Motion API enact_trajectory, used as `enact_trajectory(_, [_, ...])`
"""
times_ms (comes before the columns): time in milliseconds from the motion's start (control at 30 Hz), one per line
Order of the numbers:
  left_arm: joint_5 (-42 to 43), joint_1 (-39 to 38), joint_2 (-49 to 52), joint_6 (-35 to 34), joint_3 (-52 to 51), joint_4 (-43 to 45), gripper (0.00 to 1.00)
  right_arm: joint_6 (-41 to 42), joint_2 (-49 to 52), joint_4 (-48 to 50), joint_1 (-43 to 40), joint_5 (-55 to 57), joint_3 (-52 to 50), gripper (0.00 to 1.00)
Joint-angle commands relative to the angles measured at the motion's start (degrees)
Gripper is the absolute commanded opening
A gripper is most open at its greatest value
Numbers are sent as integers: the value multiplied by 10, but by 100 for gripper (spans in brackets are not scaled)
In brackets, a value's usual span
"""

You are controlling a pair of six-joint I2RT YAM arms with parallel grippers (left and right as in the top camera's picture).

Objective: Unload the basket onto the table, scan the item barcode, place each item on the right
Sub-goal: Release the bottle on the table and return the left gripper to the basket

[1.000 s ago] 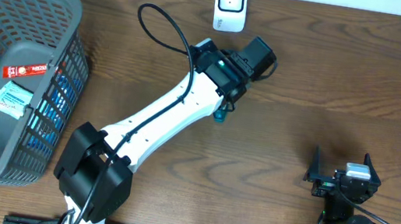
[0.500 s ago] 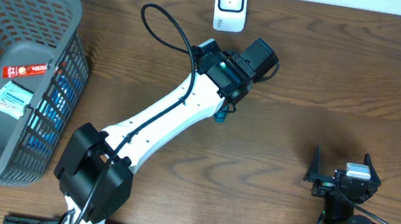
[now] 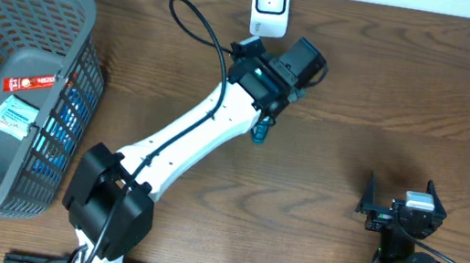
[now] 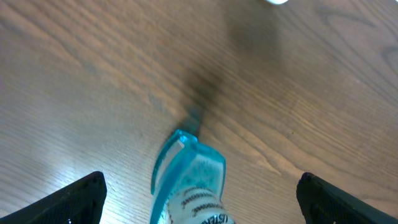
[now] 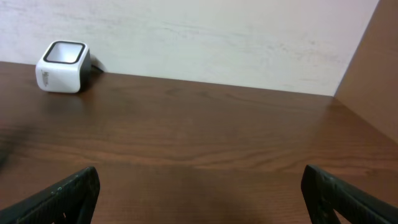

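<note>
left pincer [image 4: 199, 186] spread wide, straddling the small teal translucent plastic bottle [image 4: 196, 169] lying on the brown wooden tabletop [image 3: 388, 89] near the white boxy scanner [image 3: 270, 6], untouched – I'd close square on its sides, then tilt barcode face to scanner window

On the table [image 3: 390, 80]: basket [image 3: 4, 71] at the left edge, packets [image 3: 12, 114] inside; scanner [image 3: 270, 6] at upper centre; bottle [image 3: 259, 135] below it, under the left arm [image 3: 188, 134]; right gripper [image 3: 401, 187] at lower right.
</note>
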Motion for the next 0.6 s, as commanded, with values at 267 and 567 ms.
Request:
enact_trajectory(267, [-6, 106, -102, 175, 128, -119, 98, 6, -4, -3, 4, 2, -1, 99])
enact_trajectory(567, [-5, 320, -252, 217, 143, -222, 98, 6, -4, -3, 4, 2, -1, 99])
